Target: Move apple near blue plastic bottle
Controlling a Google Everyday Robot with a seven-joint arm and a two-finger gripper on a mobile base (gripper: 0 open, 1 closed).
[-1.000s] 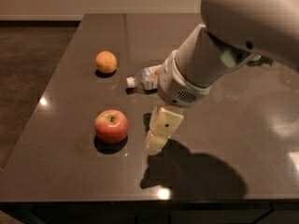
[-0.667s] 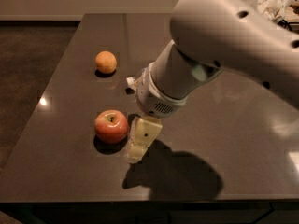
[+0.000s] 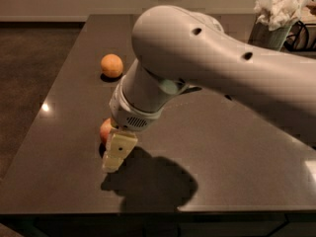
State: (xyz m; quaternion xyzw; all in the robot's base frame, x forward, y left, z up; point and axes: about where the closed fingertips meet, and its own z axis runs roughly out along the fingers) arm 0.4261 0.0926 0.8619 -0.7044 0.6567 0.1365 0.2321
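The red apple (image 3: 104,130) lies on the dark table (image 3: 232,152) at the left of the middle; only its left edge shows past the arm. My gripper (image 3: 112,160) hangs down right in front of the apple, its cream tip close to the tabletop. Whether it touches the apple cannot be told. The blue plastic bottle is hidden behind my large white arm (image 3: 197,58).
A plain orange (image 3: 111,65) sits at the back left of the table. A metal cup of white tissues (image 3: 274,19) stands at the back right. The table's front edge runs just below the gripper, and its left edge borders the floor.
My arm has swung left and toward the camera. The gripper has moved from the apple's right side to directly in front of it, covering most of the apple and the bottle.
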